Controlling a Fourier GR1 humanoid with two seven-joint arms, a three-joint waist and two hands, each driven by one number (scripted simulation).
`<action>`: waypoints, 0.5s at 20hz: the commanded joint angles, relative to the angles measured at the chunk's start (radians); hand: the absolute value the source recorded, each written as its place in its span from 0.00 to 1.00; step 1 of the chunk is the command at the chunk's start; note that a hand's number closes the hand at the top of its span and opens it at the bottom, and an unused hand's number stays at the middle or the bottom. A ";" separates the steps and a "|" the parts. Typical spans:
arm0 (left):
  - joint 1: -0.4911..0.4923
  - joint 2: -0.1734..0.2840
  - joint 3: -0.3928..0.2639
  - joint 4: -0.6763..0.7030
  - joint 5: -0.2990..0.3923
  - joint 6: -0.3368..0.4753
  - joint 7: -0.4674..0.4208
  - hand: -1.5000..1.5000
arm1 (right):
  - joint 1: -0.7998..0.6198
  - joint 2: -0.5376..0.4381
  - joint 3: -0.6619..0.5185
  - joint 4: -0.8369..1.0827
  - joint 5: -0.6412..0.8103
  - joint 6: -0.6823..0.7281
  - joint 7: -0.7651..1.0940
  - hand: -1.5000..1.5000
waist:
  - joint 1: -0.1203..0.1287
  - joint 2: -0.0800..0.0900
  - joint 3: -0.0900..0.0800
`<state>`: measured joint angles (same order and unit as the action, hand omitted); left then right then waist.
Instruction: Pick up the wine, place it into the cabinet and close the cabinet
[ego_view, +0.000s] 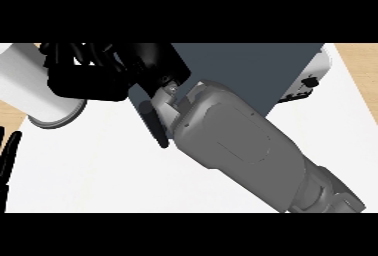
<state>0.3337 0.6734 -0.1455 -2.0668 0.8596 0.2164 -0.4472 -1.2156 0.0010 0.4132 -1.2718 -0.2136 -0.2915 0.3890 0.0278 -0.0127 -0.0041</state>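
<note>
As the grey right forearm (244, 150) crosses the worktop (88, 170) from the lower right toward the upper left, its black right hand (92, 80) sits in front of a white cylinder with a grey rim at its lower end, which may or may not be the wine. The fingers (74, 50) are curled over at the top of the hand, but I cannot tell whether they clasp the cylinder, as the palm hides any contact. The cylinder is at the far left, and I cannot tell whether its rim touches the worktop or hangs above it.

Just to the right stands the cabinet (244, 65), a dark slate box with a separate pale appliance carrying a small black fitting (311, 81) behind it. A dark narrow panel (151, 122) juts toward the viewer beside the wrist; it is probably the door, still standing open. If the hand does not hold the cylinder, that is, I think, because it is to close the door.

Only 1 step seems in hand – closing the cabinet. The next move must swing the door shut. The left hand (7, 150) rests at the left border, fingers straight.
</note>
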 joint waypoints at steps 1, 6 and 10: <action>-0.038 -0.016 0.007 0.022 0.007 0.003 0.035 0.00 | -0.016 -0.014 -0.088 0.167 -0.008 0.059 -0.095 1.00 | -0.007 0.020 0.003; -0.049 -0.011 0.019 0.043 -0.006 -0.011 0.028 0.00 | -0.014 -0.066 -0.083 0.220 -0.020 0.075 -0.147 1.00 | -0.006 0.024 0.003; -0.041 -0.006 0.029 0.023 -0.003 -0.005 0.035 0.00 | 0.004 -0.128 -0.074 0.259 -0.007 0.110 -0.187 1.00 | -0.010 0.027 0.003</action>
<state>0.2994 0.6648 -0.1305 -2.0495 0.8521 0.2167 -0.4162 -1.2639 -0.0011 0.4082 -1.1335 -0.2565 -0.1650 0.2230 0.0518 -0.0278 -0.0348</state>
